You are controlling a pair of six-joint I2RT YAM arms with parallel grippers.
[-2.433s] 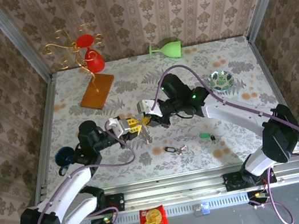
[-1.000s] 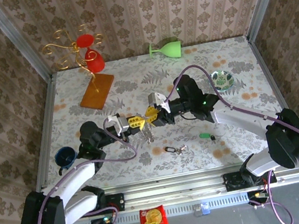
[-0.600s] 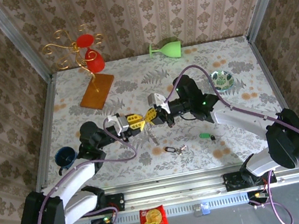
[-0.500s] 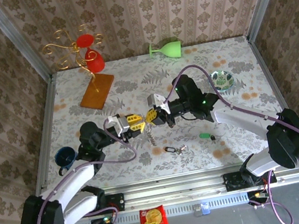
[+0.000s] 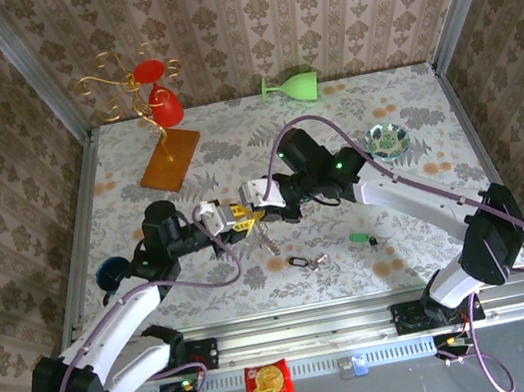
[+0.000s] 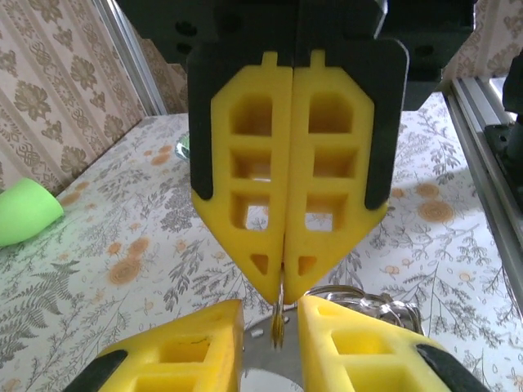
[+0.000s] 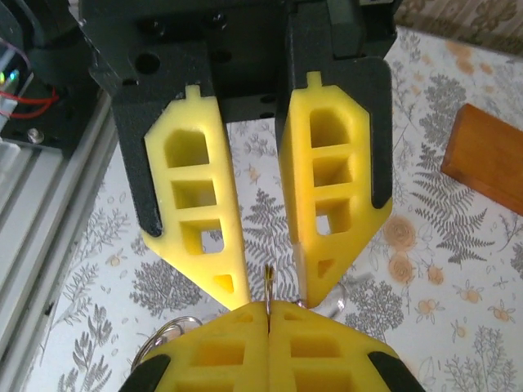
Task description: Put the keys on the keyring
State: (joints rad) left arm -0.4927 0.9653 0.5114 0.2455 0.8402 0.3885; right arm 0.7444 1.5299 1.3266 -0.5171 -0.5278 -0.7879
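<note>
Probable step: keyring (image 5: 267, 242) handover at frame centre. Right jaws clenched on its wire; left jaws released around it. Next move likely has left jaws closing on the keyring and right jaws letting go

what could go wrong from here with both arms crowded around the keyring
1. The right gripper pinches just a thin edge of the keyring at its fingertips, and the left gripper has its jaws apart around it: the ring may twist or slip out.
2. The fingertips nearly touch, so the arms could bump when one leaves for the green key or the silver key on the table.
</note>
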